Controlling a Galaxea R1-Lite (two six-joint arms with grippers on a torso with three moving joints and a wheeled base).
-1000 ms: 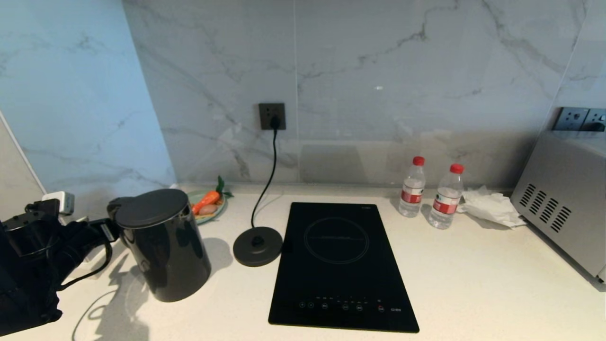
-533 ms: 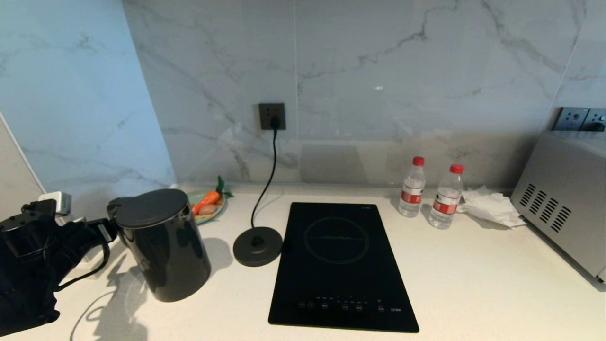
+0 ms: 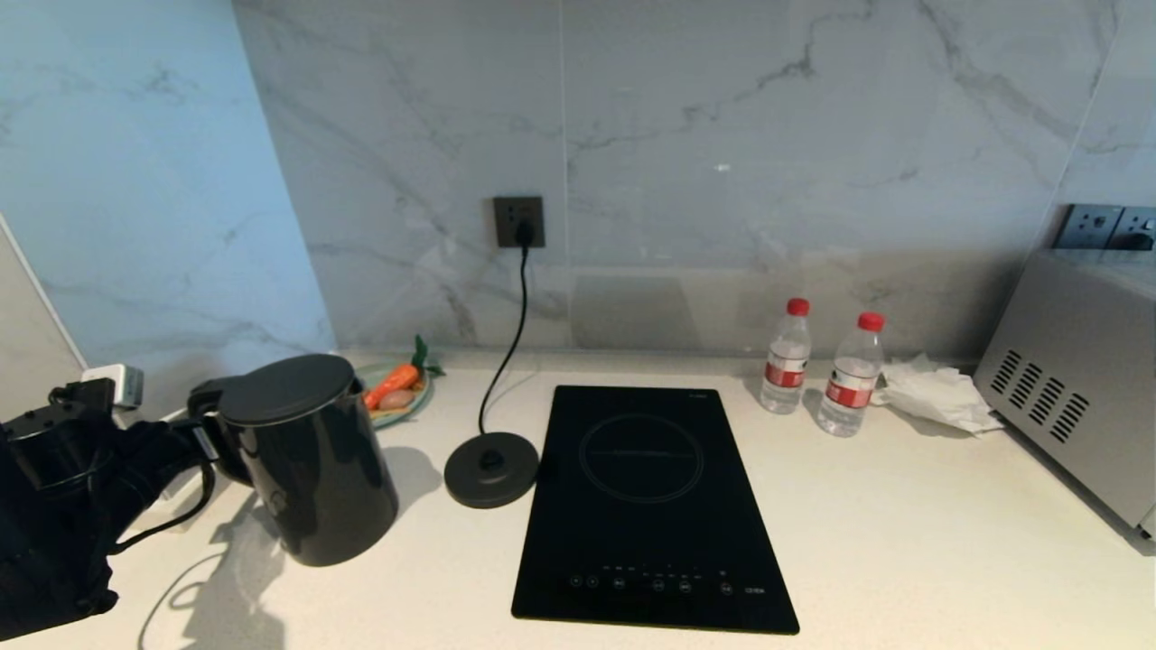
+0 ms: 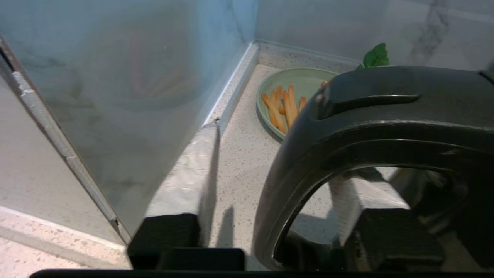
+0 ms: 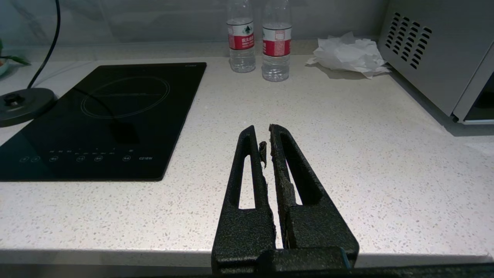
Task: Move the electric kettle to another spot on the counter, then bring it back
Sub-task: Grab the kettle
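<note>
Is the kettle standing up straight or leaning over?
Standing up straight. In the head view the kettle stands upright on the counter, its flat lid level.

the electric kettle [image 3: 302, 460] is now shifted slightly toward the left gripper [image 3: 203, 440], and the gripper's fingers [image 4: 351, 193] are closing around its handle [image 4: 332, 154].

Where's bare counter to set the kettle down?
Widest bare counter: right of the hob, in front of the bottles and tissue. Crowded at left: kettle, left gripper, plate, round base.
</note>
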